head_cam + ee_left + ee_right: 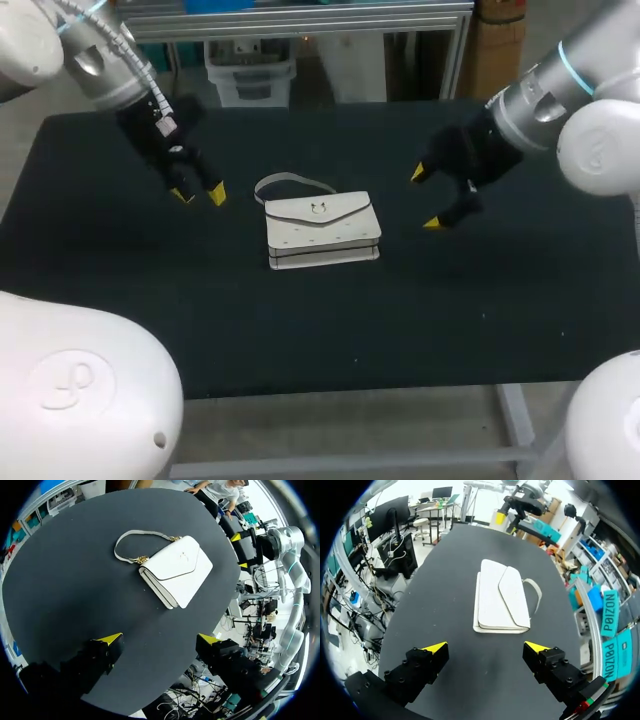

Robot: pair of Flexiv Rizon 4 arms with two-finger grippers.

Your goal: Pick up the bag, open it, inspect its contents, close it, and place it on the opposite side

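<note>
table bears bag between left end effector and right end effector, both open, empty.

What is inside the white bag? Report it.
Nothing inside shows: the white bag lies flat on the black table with its flap shut over the opening, so any contents are covered.

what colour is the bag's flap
White, like the rest of the bag; it shows best in the left wrist view.
</note>
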